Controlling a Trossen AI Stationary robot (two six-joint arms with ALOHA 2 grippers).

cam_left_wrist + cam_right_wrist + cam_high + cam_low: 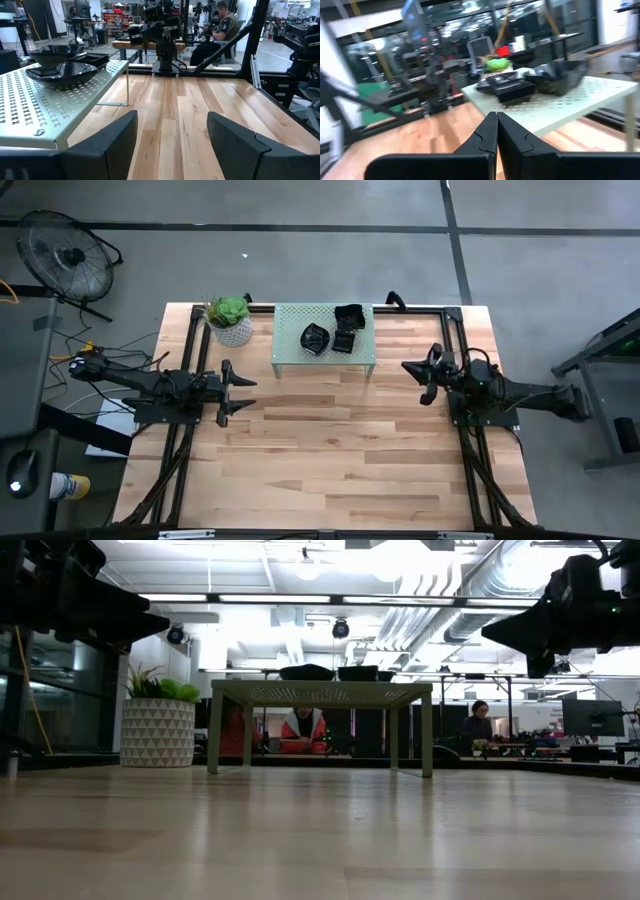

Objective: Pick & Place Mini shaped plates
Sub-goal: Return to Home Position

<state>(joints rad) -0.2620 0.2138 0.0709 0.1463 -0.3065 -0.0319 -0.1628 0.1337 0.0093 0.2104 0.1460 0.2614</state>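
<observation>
Three black mini shaped plates sit on a pale green perforated stand [290,360] at the table's far middle: a rounded wavy one [315,339], a small square one [343,342] and a third [349,314] behind it. In the left wrist view the plates [61,74] rest on the stand's top [30,110]; the right wrist view shows them [555,80] too. My left gripper [250,393] hovers open at the table's left, pointing level toward the right. My right gripper [410,370] hovers shut at the table's right, pointing toward the left, with nothing between its fingers [496,131].
A green plant in a white patterned pot [231,321] stands left of the stand at the far edge. A black frame [420,308] runs along the table's far and side edges. Bare wood [340,450] lies between the arms and toward the near edge.
</observation>
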